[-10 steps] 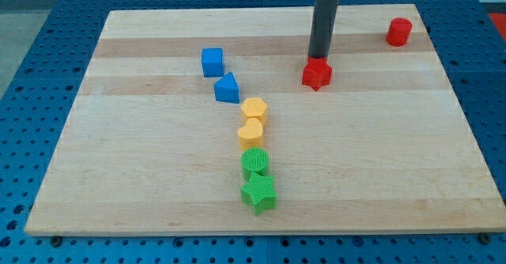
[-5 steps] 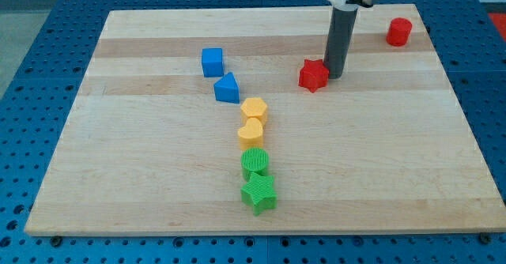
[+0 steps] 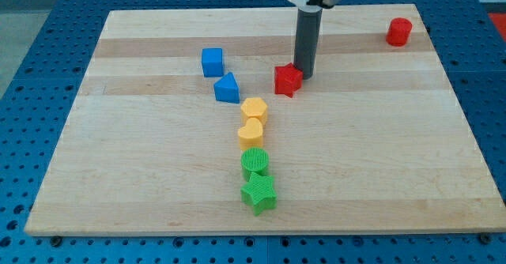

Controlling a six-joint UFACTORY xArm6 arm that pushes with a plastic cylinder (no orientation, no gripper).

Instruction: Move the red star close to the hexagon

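Observation:
The red star [image 3: 288, 80] lies on the wooden board, up and to the right of the yellow hexagon [image 3: 254, 109], with a small gap between them. My tip [image 3: 305, 75] stands right against the star's upper right side. The dark rod rises from there to the view's top.
A yellow heart [image 3: 251, 132] sits just below the hexagon, then a green cylinder [image 3: 255, 163] and a green star [image 3: 258, 194]. A blue triangle block [image 3: 227, 88] and a blue cube [image 3: 212, 62] lie to the left of the red star. A red cylinder [image 3: 399, 32] stands at the top right.
My tip went round to the star's right side, then swept left. The red star slid left and slightly down, closer to the yellow hexagon. The other blocks stayed put.

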